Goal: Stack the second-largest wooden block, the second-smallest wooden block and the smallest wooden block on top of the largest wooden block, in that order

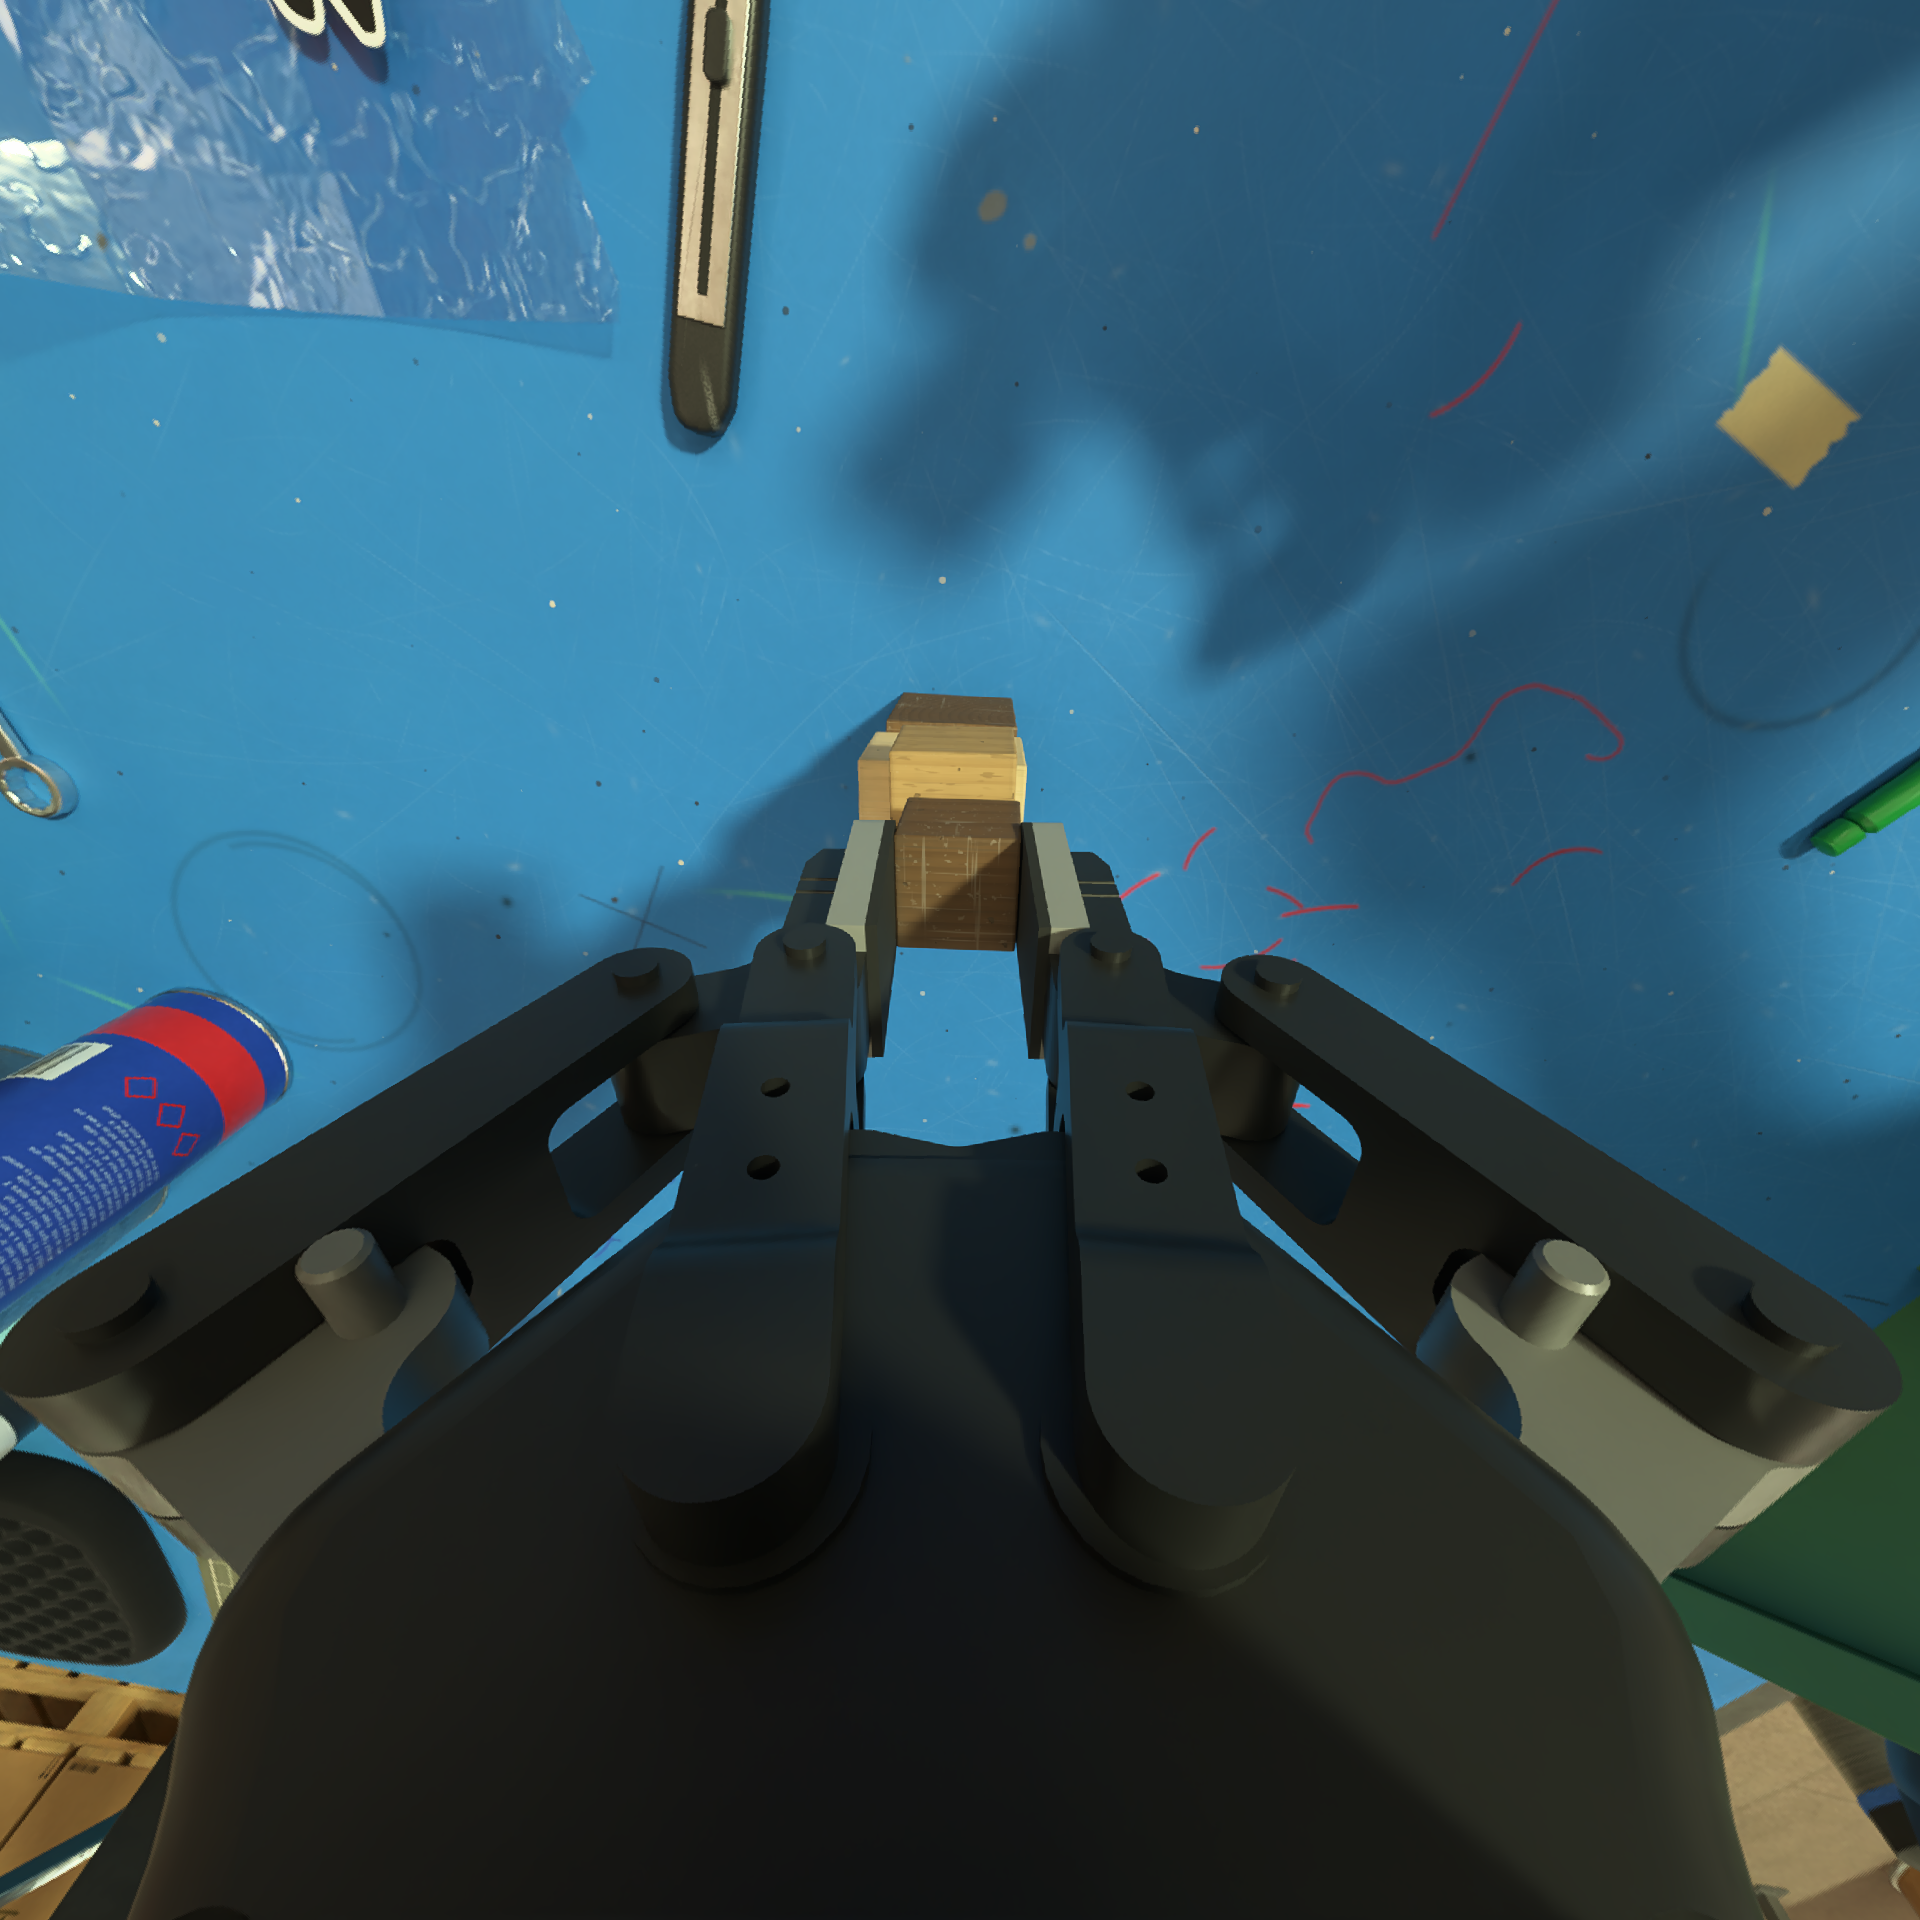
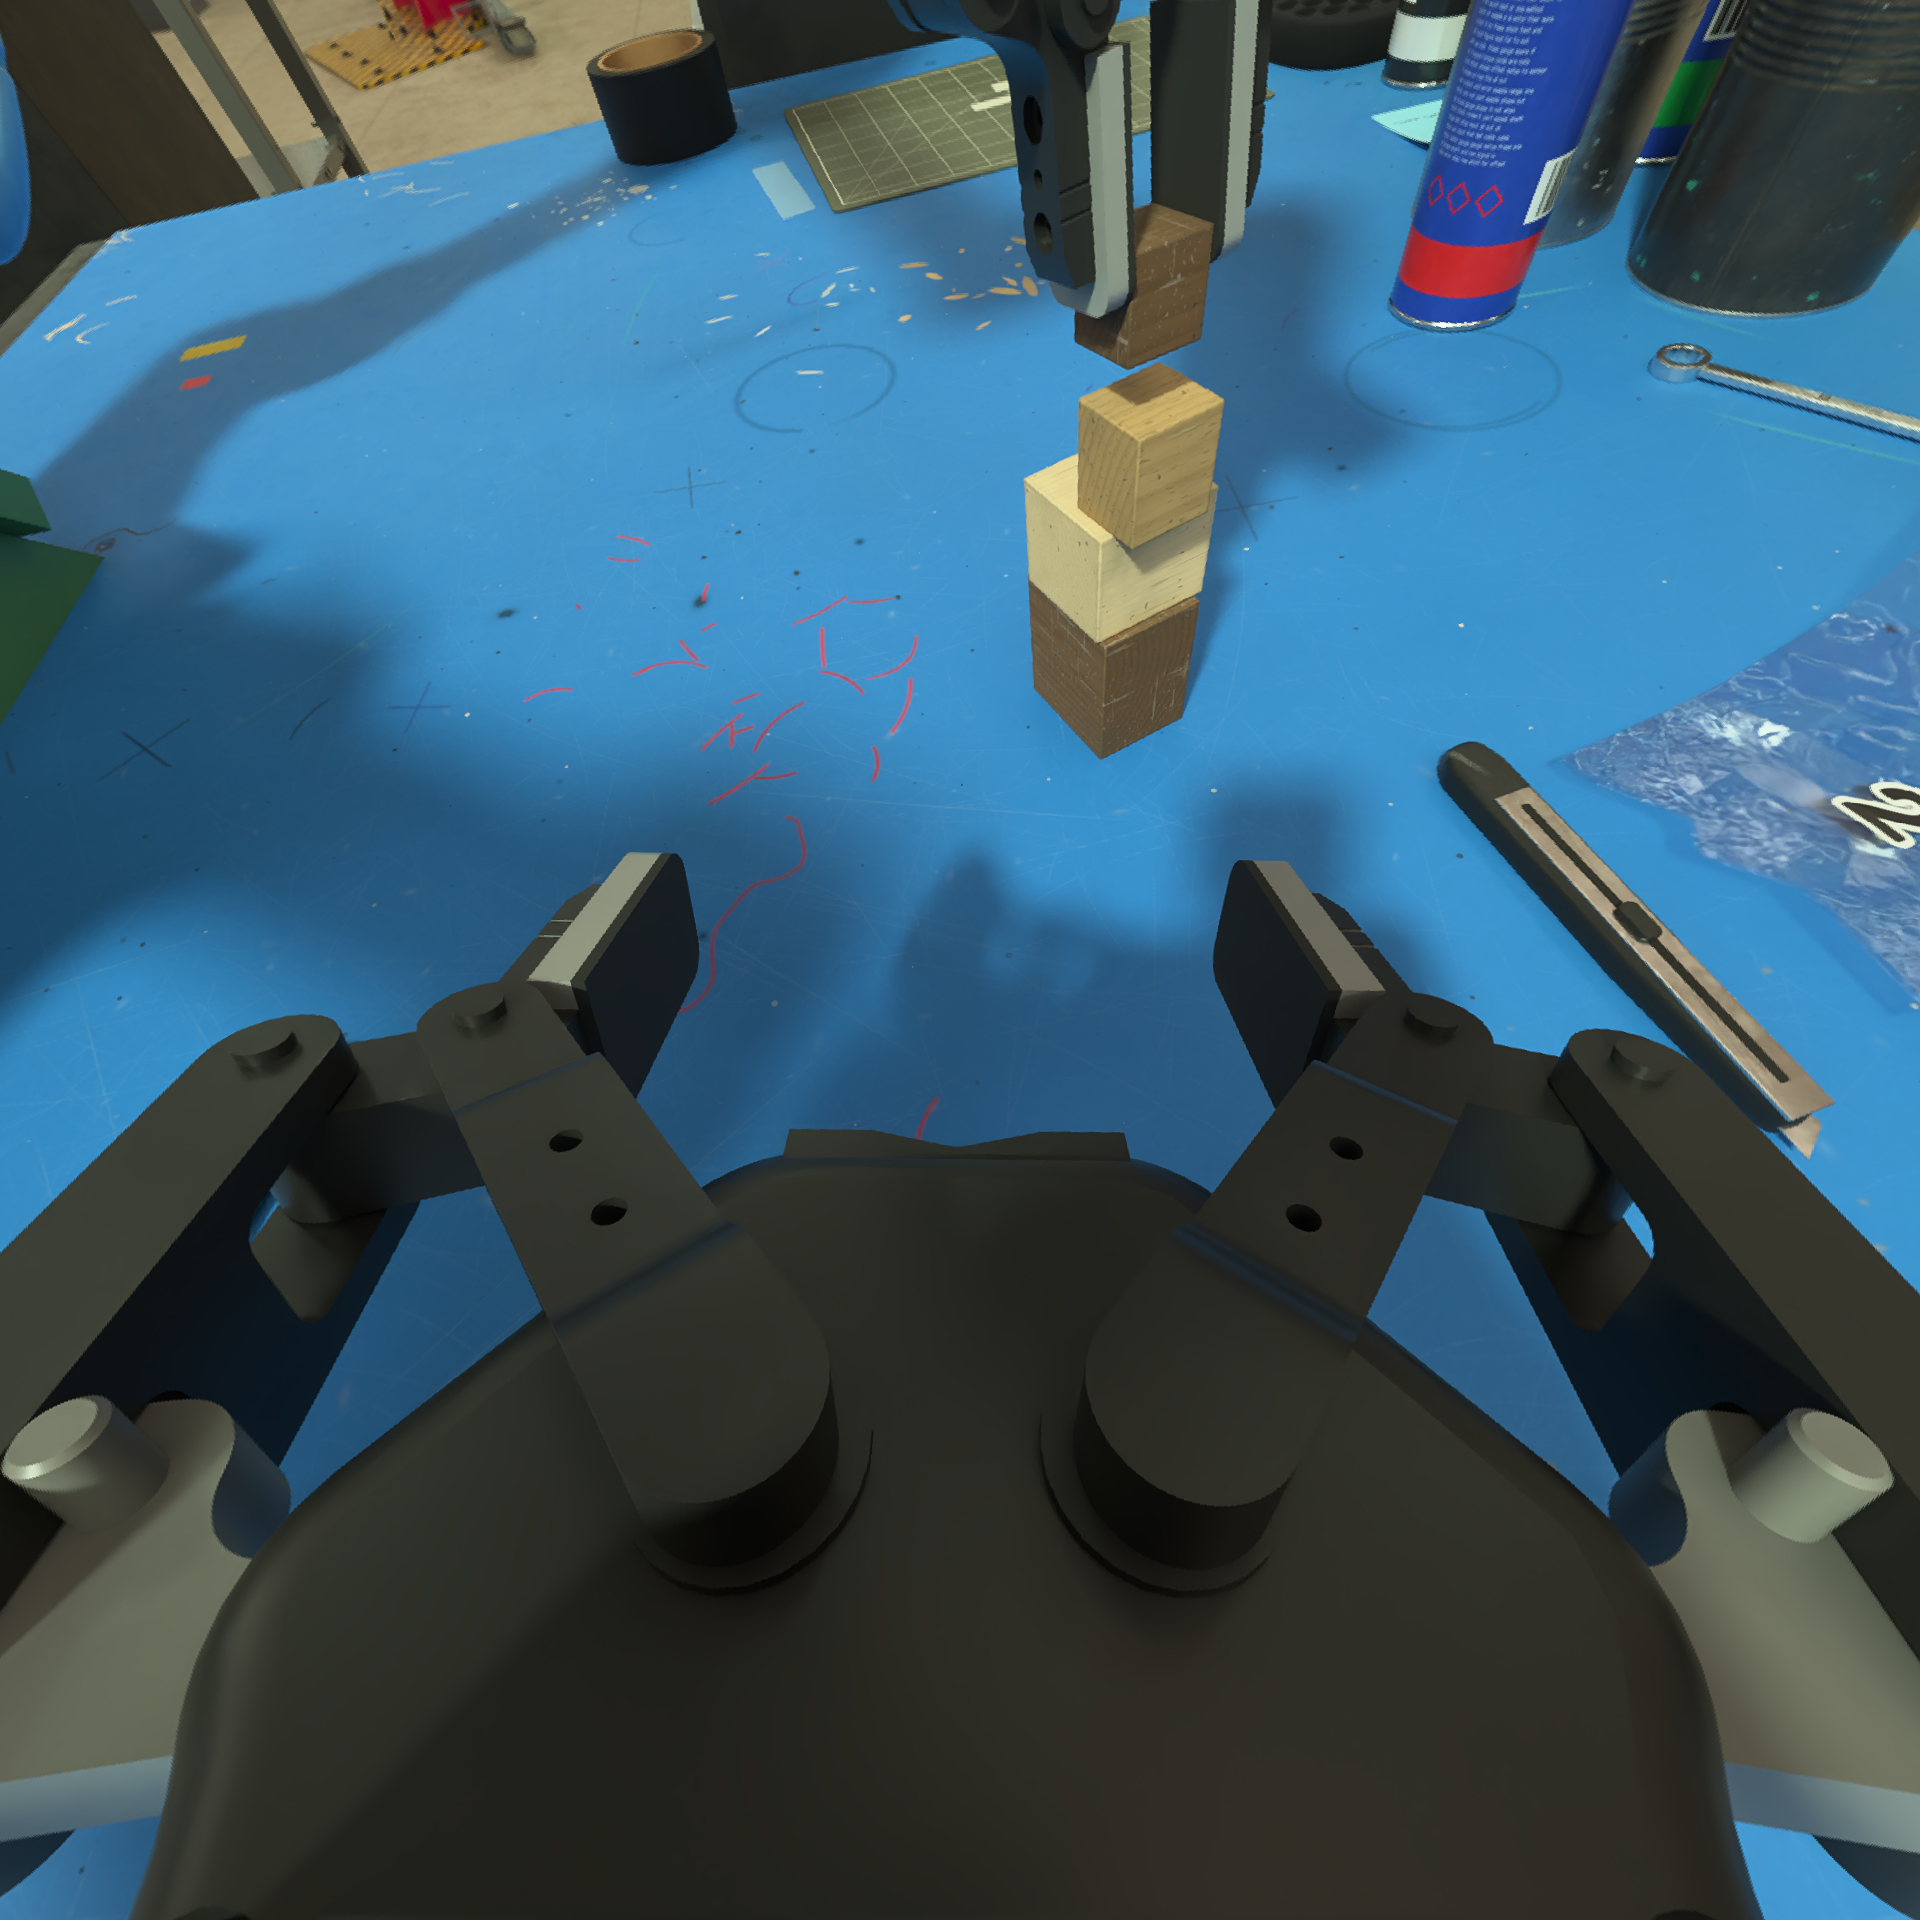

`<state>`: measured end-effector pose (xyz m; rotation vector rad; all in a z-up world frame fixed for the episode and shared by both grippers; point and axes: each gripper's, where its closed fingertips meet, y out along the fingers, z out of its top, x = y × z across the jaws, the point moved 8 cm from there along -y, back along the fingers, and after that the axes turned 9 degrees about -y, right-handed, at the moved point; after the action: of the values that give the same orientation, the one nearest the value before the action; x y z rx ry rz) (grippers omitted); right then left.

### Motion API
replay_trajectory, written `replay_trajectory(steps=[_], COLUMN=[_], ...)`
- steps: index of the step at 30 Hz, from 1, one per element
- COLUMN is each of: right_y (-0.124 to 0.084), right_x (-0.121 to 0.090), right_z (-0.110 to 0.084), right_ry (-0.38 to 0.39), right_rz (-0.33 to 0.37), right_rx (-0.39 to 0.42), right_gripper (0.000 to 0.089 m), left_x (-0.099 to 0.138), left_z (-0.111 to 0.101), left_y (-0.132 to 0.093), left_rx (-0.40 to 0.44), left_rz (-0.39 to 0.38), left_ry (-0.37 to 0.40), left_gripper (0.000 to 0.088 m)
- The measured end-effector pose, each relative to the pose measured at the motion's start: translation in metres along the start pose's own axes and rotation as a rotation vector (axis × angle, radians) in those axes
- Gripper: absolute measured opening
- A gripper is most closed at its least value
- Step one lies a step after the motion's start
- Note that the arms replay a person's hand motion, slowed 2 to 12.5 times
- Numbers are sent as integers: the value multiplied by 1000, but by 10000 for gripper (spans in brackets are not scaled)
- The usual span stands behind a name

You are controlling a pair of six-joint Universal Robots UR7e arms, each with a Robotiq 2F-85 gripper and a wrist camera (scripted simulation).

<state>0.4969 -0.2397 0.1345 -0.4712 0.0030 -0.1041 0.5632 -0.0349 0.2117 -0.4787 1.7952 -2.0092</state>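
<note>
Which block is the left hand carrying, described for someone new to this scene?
On the blue table, find the three-block tower: dark base, pale middle block, tan top block. Just above it, apart from the tan block, the left hand grips the small dark brown block, the only block off the table.

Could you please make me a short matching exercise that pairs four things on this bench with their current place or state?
1. small dark block
2. large dark block
3. pale block
4. right gripper

A. bottom of the stack
B. open, holding nothing
C. second in the stack
D. clamped in the left gripper, above the stack

Pairs: 1-D, 2-A, 3-C, 4-B
</note>
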Motion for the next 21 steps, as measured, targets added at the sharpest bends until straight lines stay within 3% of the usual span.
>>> replay_trajectory(steps=[21], right_y=[-1], right_x=[1], right_z=[0], right_ry=[3], right_rz=[-1], right_rx=[5], right_gripper=[854], left_x=[-3], left_z=[0], left_y=[4], left_rx=[-9], left_rz=[-12], left_ry=[13], left_gripper=[208])
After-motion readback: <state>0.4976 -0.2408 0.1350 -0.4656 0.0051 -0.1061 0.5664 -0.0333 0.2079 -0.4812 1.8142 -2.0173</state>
